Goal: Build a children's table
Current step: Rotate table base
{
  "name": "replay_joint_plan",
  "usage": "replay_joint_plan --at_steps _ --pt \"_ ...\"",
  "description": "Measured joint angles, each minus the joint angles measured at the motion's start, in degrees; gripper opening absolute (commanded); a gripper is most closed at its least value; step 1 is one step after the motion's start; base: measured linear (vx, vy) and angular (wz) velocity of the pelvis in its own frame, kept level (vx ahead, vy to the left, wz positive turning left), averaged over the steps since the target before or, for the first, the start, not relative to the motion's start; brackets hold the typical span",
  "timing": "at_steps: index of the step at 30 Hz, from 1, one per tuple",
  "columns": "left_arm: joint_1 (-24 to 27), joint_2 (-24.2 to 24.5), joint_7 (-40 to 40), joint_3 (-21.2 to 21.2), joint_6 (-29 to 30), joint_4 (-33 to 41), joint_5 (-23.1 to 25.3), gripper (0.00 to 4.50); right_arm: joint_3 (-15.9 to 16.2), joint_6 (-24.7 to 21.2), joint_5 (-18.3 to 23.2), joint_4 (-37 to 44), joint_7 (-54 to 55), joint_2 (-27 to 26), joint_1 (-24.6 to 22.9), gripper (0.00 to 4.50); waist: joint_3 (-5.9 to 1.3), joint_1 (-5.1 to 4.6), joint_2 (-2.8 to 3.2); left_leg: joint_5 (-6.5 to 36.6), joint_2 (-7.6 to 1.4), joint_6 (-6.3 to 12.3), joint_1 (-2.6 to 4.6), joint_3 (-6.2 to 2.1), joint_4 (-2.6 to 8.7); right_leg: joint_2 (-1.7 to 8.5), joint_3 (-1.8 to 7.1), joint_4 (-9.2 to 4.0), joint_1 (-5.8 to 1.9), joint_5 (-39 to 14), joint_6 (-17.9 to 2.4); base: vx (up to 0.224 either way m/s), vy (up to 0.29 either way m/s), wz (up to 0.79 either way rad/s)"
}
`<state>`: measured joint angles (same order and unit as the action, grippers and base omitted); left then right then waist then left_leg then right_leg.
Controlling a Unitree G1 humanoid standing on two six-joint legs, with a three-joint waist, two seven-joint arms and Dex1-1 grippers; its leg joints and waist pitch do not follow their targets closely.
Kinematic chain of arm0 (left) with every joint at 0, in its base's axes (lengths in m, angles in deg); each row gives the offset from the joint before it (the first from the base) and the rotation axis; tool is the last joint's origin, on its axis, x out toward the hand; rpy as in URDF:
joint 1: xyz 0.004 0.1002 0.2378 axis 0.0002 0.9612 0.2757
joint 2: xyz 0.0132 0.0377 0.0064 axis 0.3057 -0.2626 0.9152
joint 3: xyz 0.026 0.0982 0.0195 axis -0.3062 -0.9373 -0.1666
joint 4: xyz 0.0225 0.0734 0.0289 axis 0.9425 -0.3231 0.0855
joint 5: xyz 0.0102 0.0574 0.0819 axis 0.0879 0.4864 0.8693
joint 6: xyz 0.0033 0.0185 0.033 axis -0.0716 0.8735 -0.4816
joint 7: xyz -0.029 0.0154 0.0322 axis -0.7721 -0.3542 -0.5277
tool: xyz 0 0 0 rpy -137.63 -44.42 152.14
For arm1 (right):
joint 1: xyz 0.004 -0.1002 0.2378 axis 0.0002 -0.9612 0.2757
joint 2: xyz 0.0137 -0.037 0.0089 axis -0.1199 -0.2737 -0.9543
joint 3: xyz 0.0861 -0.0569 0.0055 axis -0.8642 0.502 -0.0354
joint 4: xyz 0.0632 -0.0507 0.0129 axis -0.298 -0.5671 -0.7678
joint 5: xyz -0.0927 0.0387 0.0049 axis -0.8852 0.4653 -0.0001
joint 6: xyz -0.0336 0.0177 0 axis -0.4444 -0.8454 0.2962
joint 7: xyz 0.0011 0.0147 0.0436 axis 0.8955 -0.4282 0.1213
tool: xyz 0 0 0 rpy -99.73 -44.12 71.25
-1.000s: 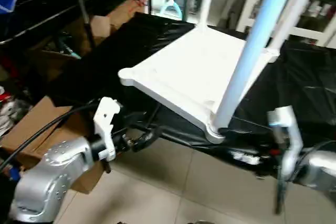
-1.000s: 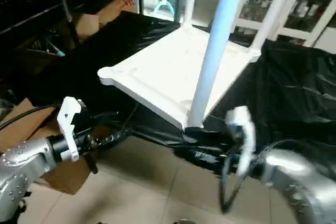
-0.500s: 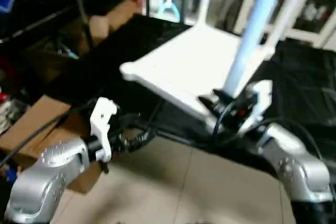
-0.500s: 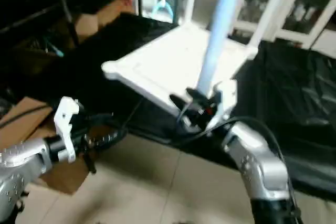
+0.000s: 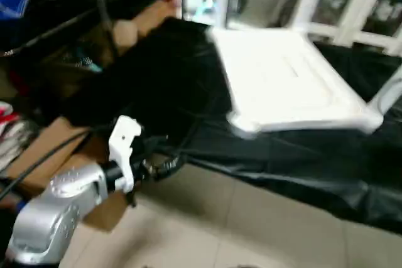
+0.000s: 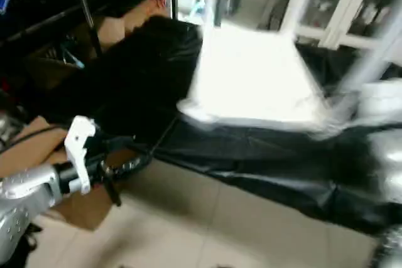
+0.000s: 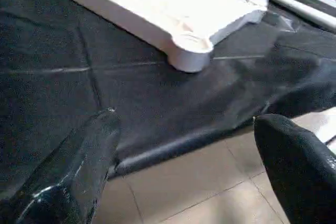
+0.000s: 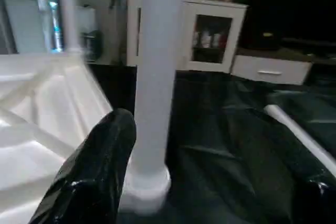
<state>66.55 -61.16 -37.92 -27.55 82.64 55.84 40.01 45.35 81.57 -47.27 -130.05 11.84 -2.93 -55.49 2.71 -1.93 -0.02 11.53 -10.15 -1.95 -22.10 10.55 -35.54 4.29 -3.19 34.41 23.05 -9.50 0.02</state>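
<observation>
White plastic rectangular tabletop (image 5: 286,83) lies upside down on black plastic sheet (image 5: 157,73) w/ white tubular leg (image 8: 155,77) upright in corner socket. Left gripper (image 7: 184,171) jaws wide apart, empty. Right gripper (image 8: 210,182) jaws apart either side of leg, grip unclear.

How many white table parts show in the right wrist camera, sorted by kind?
Tabletop: 1
Upright legs standing at the tabletop's corners: 2
Loose leg lying on the black sheet: 1
Total: 4
</observation>
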Motion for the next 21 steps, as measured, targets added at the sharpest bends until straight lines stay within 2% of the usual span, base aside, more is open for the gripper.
replay_joint_plan --at_steps 3,5,6,9,11,14,17,21 --pt "-0.75 -0.43 0.05 -0.37 -0.07 -0.01 0.28 4.44 0.61 0.05 0.03 0.50 -3.76 -3.30 -0.34 3.24 -0.01 -1.21 0.03 0.00 0.00 -0.01 -0.07 -0.36 -0.03 0.01 -0.37 0.02 0.07 0.00 0.00 0.000 0.000 0.00" --pt "-1.15 -0.96 0.88 -0.47 -0.87 -0.21 0.95 4.44 3.44 -1.08 0.18 5.41 -8.23 -7.30 -2.77 3.24 -0.02 -2.04 0.04 0.00 -0.02 -0.02 -0.04 -0.59 -0.02 -0.01 -0.53 0.03 0.10 0.01 -0.02 0.000 0.000 0.00" --pt "-1.69 -1.58 1.43 -0.69 -1.25 -0.69 1.42 4.44 5.91 -2.03 0.25 8.86 -10.27 -10.25 -3.90 3.24 -0.01 -2.43 0.05 0.01 -0.03 -0.02 -0.03 -0.66 -0.01 -0.01 -0.61 0.03 0.13 0.03 -0.06 0.000 0.000 0.00" --pt "-3.33 -2.96 2.73 -2.24 -2.53 -1.68 2.73 4.44 12.55 -3.57 0.65 11.74 -13.45 -14.49 -4.01 3.24 0.04 -2.29 0.21 0.00 0.00 -0.03 0.08 -0.68 -0.03 0.07 -0.65 -0.01 0.26 0.10 -0.17 0.000 0.000 0.00" --pt "-4.03 -3.81 4.47 -1.98 -3.79 -3.11 3.80 4.44 14.93 -5.04 0.72 11.67 -15.07 -15.25 -2.69 3.24 0.07 -2.09 0.30 0.00 0.01 -0.03 0.03 -0.56 -0.04 0.09 -0.55 0.00 0.26 0.21 -0.35 0.000 0.000 0.00" --pt "-6.65 -5.80 8.38 -1.34 -5.43 -7.37 6.11 4.44 19.43 -6.94 -0.90 10.93 -18.82 -20.15 3.49 3.24 0.14 -2.23 0.36 0.00 0.02 -0.03 -0.06 -0.54 -0.13 0.10 -0.53 -0.02 0.29 0.23 -0.39 0.000 0.000 0.00" --pt "-8.03 -6.01 9.19 -1.44 -6.08 -8.25 7.44 4.44 24.39 -7.45 -6.35 5.12 -22.06 -23.06 12.05 3.24 0.17 -2.26 0.35 0.00 0.03 -0.04 -0.07 -0.54 -0.15 0.12 -0.51 -0.01 0.30 0.27 -0.45 0.000 0.000 0.00" --pt "-7.56 -5.95 9.44 -1.57 -6.21 -8.30 7.67 4.44 31.81 -7.69 -13.30 -4.57 -24.66 -23.79 21.24 3.24 0.38 -1.59 0.00 -0.01 0.01 -0.04 -0.16 -0.56 -0.15 0.12 -0.51 0.01 0.28 0.45 -0.75 0.000 0.000 0.00"
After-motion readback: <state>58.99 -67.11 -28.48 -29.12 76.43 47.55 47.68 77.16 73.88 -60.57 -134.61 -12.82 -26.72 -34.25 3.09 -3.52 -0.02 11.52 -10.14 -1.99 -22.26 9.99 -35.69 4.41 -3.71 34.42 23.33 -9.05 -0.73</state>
